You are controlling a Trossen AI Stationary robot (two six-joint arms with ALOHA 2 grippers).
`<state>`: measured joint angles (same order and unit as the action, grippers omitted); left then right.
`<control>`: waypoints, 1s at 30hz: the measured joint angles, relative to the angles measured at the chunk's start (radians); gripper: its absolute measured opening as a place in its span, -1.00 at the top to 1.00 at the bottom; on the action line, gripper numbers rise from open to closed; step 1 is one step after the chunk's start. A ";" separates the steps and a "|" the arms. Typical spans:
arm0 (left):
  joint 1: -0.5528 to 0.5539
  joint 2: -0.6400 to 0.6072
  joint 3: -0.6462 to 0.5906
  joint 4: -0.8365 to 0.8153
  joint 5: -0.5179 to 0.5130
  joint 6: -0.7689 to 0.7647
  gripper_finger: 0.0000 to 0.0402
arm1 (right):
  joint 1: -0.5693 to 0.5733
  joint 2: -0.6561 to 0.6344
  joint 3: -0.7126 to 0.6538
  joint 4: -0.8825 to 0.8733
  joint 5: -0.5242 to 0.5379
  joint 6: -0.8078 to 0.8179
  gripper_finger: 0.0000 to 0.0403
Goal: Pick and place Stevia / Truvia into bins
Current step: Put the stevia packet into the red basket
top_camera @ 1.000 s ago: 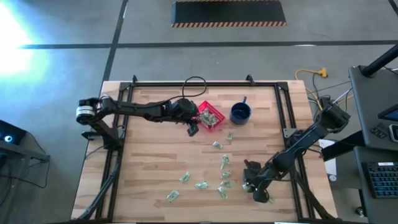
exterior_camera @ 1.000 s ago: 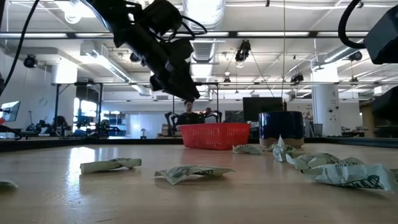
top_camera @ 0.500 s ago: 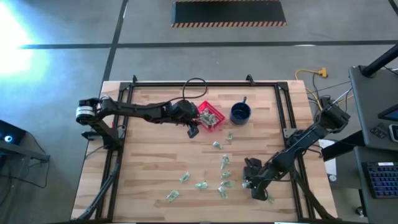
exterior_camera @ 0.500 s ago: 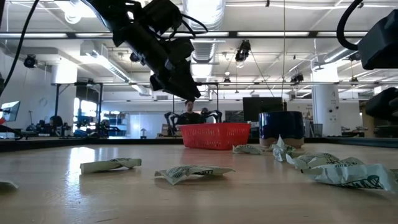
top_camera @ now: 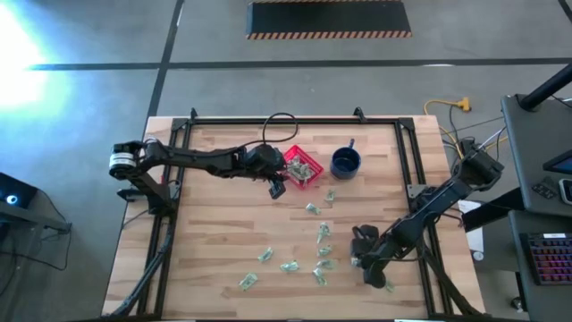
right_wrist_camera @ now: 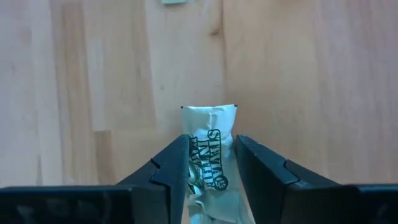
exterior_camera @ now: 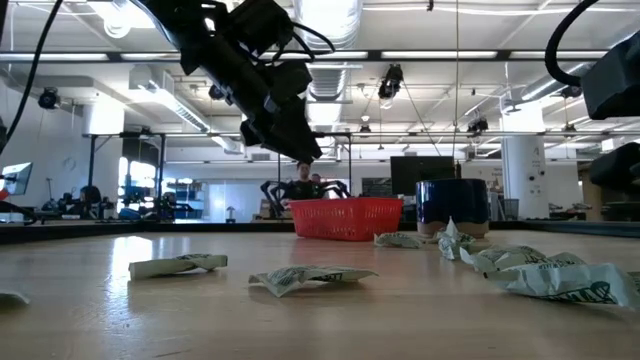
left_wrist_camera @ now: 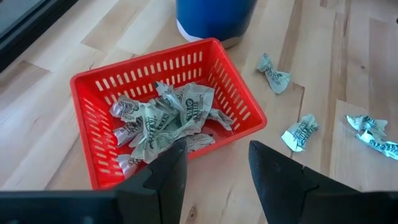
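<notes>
Two arms: both are working over the wooden table (top_camera: 223, 224), the left one reaching in from the left of the high view, the right one from the lower right.
Left claw (top_camera: 276, 184): it is hanging open and empty just beside the lower left corner of the red basket (top_camera: 303, 167), above the table.
Red basket: it is sitting upper centre of the high view, holding a crumpled heap of sachets (left_wrist_camera: 165, 118); the blue mug (top_camera: 345, 162) is standing just to its right.
Right claw (top_camera: 376, 279): it is sitting low at the table, lower right of the high view, its fingers (right_wrist_camera: 163, 168) straddling one Stevia sachet (right_wrist_camera: 210, 158) lying on the wood; whether they are pinching it cannot be told.
Loose sachets (top_camera: 317, 250): they are lying scattered across the lower centre of the table, below the basket.
</notes>
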<state>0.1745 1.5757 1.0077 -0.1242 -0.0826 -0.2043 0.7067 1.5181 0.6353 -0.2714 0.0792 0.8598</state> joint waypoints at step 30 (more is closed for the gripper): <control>-0.010 -0.004 0.000 -0.113 0.055 0.000 0.23 | -0.010 -0.245 -0.005 -0.010 0.323 -0.029 0.96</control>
<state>0.1647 1.5717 1.0073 -0.2374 -0.0274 -0.2047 0.6967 1.2731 0.6308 -0.2810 0.4020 0.8309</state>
